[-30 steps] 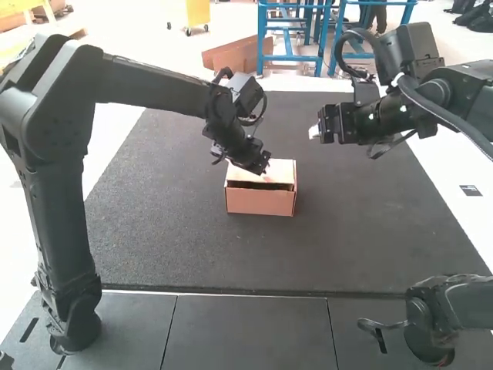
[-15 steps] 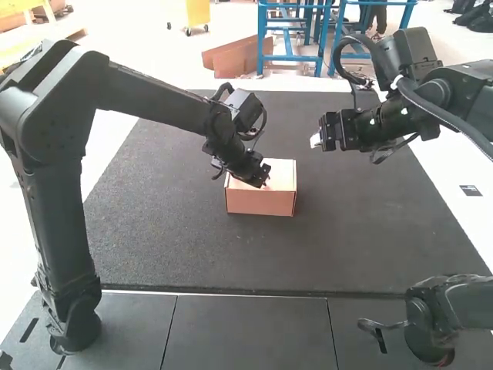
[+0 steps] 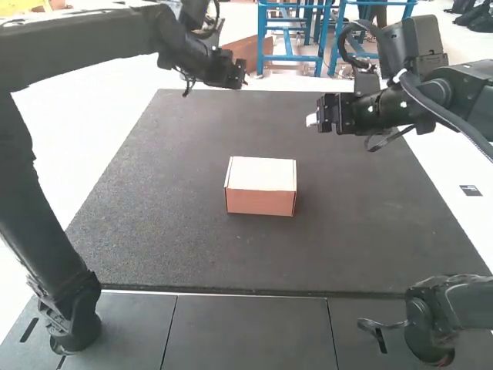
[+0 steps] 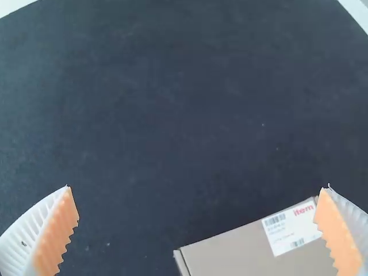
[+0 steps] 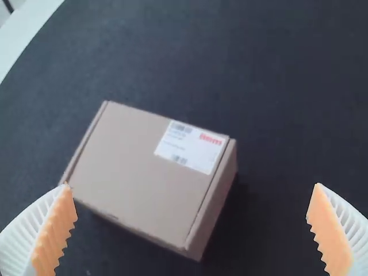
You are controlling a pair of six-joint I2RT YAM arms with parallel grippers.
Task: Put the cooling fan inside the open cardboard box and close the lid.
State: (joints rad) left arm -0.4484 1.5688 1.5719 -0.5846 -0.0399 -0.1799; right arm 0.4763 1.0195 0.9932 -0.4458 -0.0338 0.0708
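One cardboard box (image 3: 260,185) sits near the middle of the black mat (image 3: 154,193), its lid lying flat and flush with the white label (image 5: 190,146) facing up; I judge the cooling fan is shut inside it. A second ago the left gripper (image 3: 233,75) was down on the middle of the lid, and half a second ago it was still pressing there. It has since lifted off and swung up and back, and now hangs over the mat's far edge, well apart from the box. Its orange pads (image 4: 54,230) stand wide apart with nothing between them. The right gripper (image 3: 314,123) has barely shifted: it hovers above the mat behind and to the right of the box, its own pads (image 5: 54,230) also spread wide and empty, looking down on the lid. With the lid down and both claws clear, the task reads as finished or very nearly so, unless the front flap still needs tucking, which I cannot tell. The box lies well inside every edge of the mat, with bare mat on all four sides, so either arm has free room to withdraw or come down again
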